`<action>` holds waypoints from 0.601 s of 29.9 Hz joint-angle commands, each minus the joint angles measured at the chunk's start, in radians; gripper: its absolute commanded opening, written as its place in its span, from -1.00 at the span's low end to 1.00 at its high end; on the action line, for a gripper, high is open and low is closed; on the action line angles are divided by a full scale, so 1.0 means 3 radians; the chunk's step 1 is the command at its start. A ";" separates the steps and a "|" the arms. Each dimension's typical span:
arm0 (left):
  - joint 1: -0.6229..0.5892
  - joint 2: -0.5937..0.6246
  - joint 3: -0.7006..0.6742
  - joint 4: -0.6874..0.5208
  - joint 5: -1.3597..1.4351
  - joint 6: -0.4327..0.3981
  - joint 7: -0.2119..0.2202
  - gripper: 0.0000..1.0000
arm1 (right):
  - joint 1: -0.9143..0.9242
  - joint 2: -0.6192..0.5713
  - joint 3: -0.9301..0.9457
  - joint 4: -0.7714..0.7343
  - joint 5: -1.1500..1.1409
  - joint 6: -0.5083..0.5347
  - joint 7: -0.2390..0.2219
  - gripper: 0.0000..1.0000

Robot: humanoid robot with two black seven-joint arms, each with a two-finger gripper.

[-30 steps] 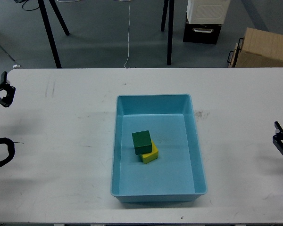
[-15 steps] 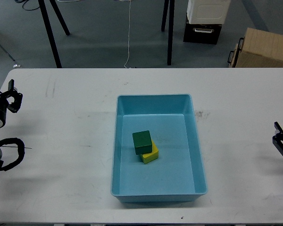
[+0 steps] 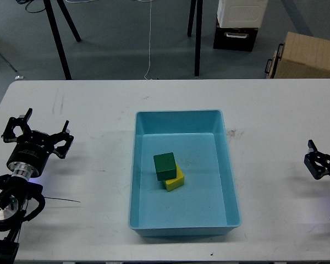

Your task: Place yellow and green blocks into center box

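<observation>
A green block [image 3: 165, 165] sits inside the light blue box [image 3: 229, 181] at the table's middle, resting partly on a yellow block [image 3: 177, 180] that shows at its lower right. My left gripper [image 3: 38, 131] is at the left of the table, far from the box, with its fingers spread apart and empty. My right gripper [image 3: 320, 164] is at the right edge, also far from the box; it is small and dark, and its fingers cannot be told apart.
A thin black cable [image 3: 63, 199] lies on the white table [image 3: 99, 165] by my left arm. Beyond the far edge, on the floor, stand a cardboard box [image 3: 308, 55], a black and white crate [image 3: 239, 22] and dark stand legs [image 3: 198, 38].
My left arm has swung in from the left edge toward the table, and its gripper now shows fully with fingers spread. My right gripper has shifted slightly inward. The blocks have not moved.
</observation>
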 commanded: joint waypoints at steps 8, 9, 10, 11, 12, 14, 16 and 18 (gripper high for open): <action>0.0437 0.0034 -0.0093 -0.0333 -0.0165 -0.0004 0.0077 1.00 | 0.0246 0.0175 -0.0057 -0.0125 0.0023 0.0000 -0.0253 1.00; 0.0452 0.0034 -0.0093 -0.0343 -0.0191 -0.0004 0.0103 1.00 | 0.0246 0.0170 -0.0062 -0.0115 0.0013 0.0000 -0.0259 1.00; 0.0463 0.0039 -0.0093 -0.0348 -0.0211 -0.0004 0.0133 1.00 | 0.0251 0.0170 -0.0067 -0.0115 0.0003 0.0000 -0.0264 1.00; 0.0463 0.0039 -0.0099 -0.0353 -0.0232 -0.0004 0.0159 1.00 | 0.0251 0.0170 -0.0067 -0.0105 -0.0012 0.0000 -0.0259 1.00; 0.0463 0.0039 -0.0104 -0.0353 -0.0237 -0.0004 0.0164 1.00 | 0.0251 0.0175 -0.0067 -0.0100 -0.0018 0.0000 -0.0259 1.00; 0.0483 0.0049 -0.0104 -0.0363 -0.0242 -0.0004 0.0174 1.00 | 0.0251 0.0170 -0.0067 -0.0100 -0.0018 0.0000 -0.0259 1.00; 0.0498 0.0044 -0.0109 -0.0394 -0.0242 -0.0004 0.0179 1.00 | 0.0251 0.0170 -0.0067 -0.0105 -0.0028 0.0000 -0.0254 1.00; 0.0504 0.0044 -0.0109 -0.0394 -0.0247 -0.0004 0.0174 1.00 | 0.0251 0.0165 -0.0077 -0.0100 -0.0038 0.0000 -0.0259 1.00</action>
